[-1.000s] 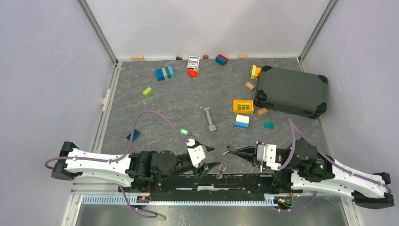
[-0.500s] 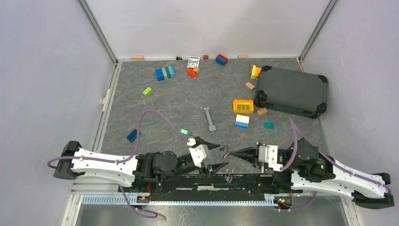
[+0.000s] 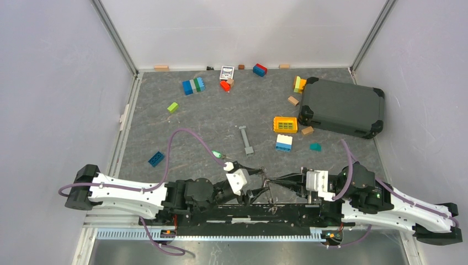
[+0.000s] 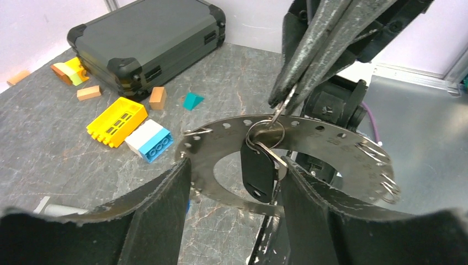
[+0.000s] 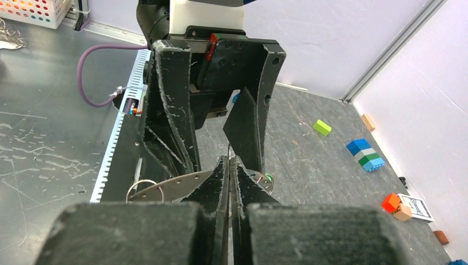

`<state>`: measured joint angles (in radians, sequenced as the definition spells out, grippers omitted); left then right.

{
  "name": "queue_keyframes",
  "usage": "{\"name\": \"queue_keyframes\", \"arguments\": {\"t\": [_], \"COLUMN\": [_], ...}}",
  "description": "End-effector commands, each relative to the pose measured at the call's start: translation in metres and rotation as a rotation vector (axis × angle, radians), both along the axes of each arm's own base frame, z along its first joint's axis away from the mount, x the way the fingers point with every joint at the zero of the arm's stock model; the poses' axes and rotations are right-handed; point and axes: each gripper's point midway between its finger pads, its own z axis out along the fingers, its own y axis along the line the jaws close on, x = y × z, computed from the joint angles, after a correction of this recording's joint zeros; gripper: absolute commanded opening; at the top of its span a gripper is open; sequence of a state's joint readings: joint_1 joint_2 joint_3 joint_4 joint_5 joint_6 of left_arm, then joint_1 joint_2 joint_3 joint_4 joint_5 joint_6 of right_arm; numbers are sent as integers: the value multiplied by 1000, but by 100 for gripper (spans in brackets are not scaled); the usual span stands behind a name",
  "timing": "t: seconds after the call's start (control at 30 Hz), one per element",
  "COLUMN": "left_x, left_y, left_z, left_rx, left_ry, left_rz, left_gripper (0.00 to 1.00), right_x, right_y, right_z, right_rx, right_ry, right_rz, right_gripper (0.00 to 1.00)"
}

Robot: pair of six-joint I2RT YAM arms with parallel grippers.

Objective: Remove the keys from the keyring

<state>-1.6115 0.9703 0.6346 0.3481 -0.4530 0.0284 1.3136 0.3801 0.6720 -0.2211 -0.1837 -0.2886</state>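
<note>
**Keyring Pinched by the Right Gripper**

The right gripper [image 4: 281,104] is clenched tight on the thin silver wire keyring [image 4: 265,132], at 6 o'clock in the top view. One small key, with a black head, hangs from it. The left gripper [image 4: 236,168] is spread apart, with a finger on each side of the key. A small green-headed key [image 3: 217,154] lies on the table at 10 o'clock from the left gripper.

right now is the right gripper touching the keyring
Touching. In the left wrist view the right gripper pinches the keyring at its upper edge.

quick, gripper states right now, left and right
left gripper: open, fingers either side of the black-headed key
right gripper: shut on the keyring
</note>
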Motion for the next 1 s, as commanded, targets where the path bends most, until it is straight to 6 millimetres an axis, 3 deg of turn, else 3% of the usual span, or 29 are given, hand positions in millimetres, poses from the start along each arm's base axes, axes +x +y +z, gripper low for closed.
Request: {"name": "queue_keyframes", "arguments": {"t": [0.0,0.17,0.27,0.57,0.8,0.97], "left_x": [10,13,11,-1,-3,-1], "left_y": [2,2,0,1,18,25], "left_z": [15,18,20,13,11,22], "left_rx": [-53,-64,-71,24,181,260], "left_ry": [-19,-26,-33,-47,-59,-100], "left_rz": [59,73,58,-19,-46,-50], "left_gripper": [64,59,50,4,2,2], "right_x": [-5,-6,-7,2,11,11], "right_y": [-1,-1,-1,-6,-10,-9], "right_z": [24,24,23,23,20,14], "right_rx": [96,101,100,111,103,92], "right_ry": [-11,-7,-4,-3,-1,6], "right_rz": [24,32,33,-20,-74,-78], "right_gripper": [0,0,0,0,0,0]}}
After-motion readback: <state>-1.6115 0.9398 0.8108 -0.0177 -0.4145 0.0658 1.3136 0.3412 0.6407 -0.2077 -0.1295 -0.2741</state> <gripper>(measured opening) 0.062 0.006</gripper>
